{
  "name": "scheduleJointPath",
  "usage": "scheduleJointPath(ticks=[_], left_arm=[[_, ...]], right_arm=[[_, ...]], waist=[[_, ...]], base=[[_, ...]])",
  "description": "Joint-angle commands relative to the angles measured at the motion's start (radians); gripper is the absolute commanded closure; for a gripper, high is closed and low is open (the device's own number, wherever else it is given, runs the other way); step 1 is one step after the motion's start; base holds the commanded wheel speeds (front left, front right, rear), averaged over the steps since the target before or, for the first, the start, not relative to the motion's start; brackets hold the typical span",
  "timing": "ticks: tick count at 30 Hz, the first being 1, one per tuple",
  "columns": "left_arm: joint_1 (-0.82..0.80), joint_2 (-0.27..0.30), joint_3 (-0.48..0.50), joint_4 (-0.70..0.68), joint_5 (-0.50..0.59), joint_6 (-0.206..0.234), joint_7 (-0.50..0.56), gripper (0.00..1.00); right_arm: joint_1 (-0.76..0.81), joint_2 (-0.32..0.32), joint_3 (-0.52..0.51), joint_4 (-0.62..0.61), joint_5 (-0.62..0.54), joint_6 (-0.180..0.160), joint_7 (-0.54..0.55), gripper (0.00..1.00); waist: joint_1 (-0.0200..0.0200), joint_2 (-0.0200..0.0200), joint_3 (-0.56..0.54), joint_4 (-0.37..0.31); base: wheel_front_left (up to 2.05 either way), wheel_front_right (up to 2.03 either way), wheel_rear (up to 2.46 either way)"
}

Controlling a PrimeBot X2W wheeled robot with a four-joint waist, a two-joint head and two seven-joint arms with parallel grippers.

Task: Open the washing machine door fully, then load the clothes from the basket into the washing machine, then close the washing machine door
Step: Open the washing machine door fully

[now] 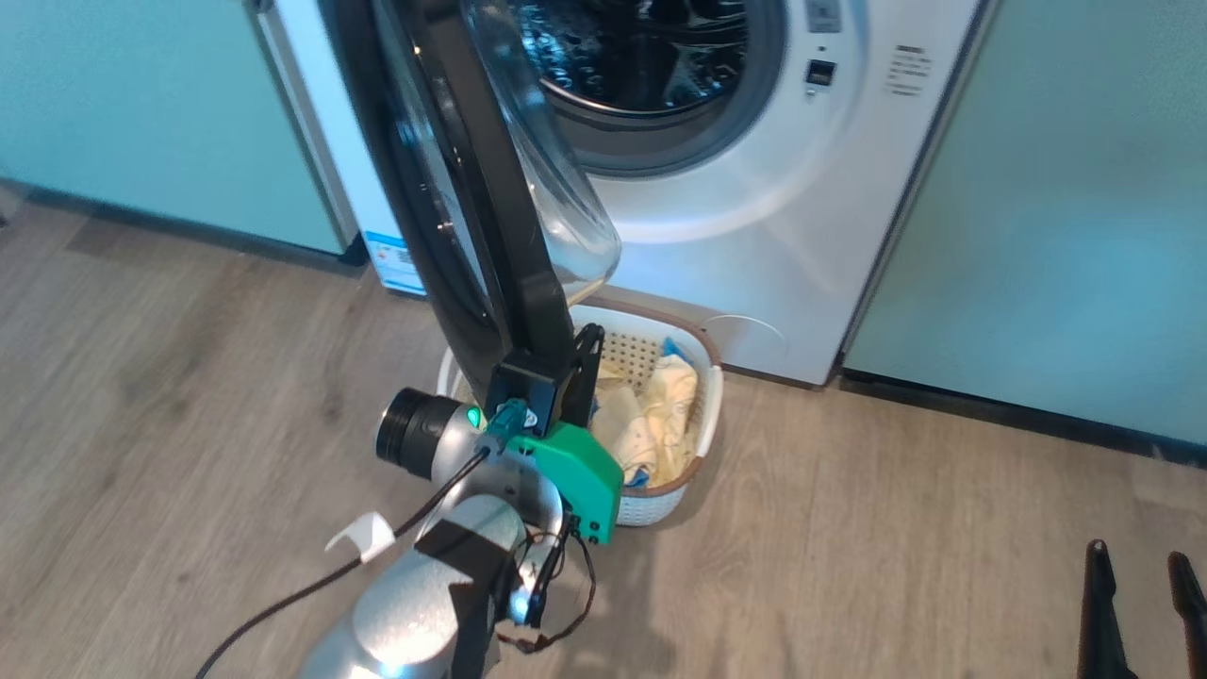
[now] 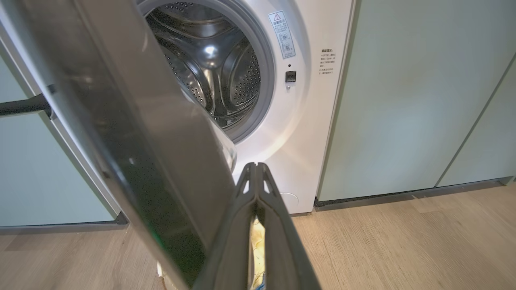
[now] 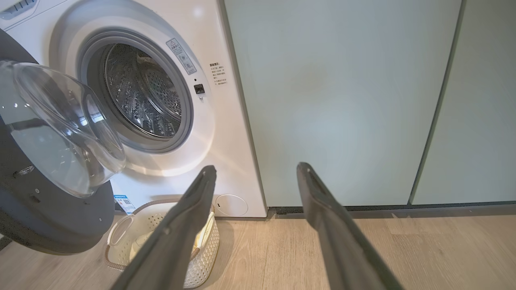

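Two grippers in view. Left gripper [image 2: 256, 167]: fingers pressed together, nothing between them, tips just beside lower rim of door [image 1: 471, 189], on its glass side; contact not clear. Right gripper [image 3: 256, 168]: fingers spread wide, nothing held, at lower right of head view, above floor [image 1: 189, 377], well apart from door and basket [image 1: 709, 363]. Door standing open at left side of washer [image 1: 801, 236], near edge-on in head view, drum mouth uncovered. Basket on floor at its far edge, close against washer's foot, below door's glass bowl. Clothes [image 1: 660, 415] heaped inside basket, pale yellow with blue trim. Pale green cabinets [image 1: 1037, 189] on both sides of washer.
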Motion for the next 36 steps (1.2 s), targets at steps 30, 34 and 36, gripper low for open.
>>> scheduleJointPath(ticks=[30, 34, 36], left_arm=[[0.110, 0.133, 0.145, -0.226, -0.018, 0.132, -0.091, 1.00], [0.117, 0.144, 0.168, -0.229, -0.030, 0.136, -0.106, 1.00], [0.121, 0.152, 0.184, -0.230, -0.036, 0.141, -0.115, 1.00]], right_arm=[[-0.054, -0.018, -0.009, -0.038, -0.015, -0.003, -0.006, 0.00], [-0.057, -0.018, -0.009, -0.038, -0.017, -0.003, -0.006, 0.00], [-0.059, -0.018, -0.008, -0.039, -0.019, -0.003, -0.006, 0.00]], waist=[[0.0000, -0.0001, 0.058, 0.239], [0.0000, -0.0001, 0.060, 0.244], [0.0000, -0.0001, 0.063, 0.246]], base=[[0.00, 0.00, 0.00], [0.00, 0.00, 0.00], [0.00, 0.00, 0.00]])
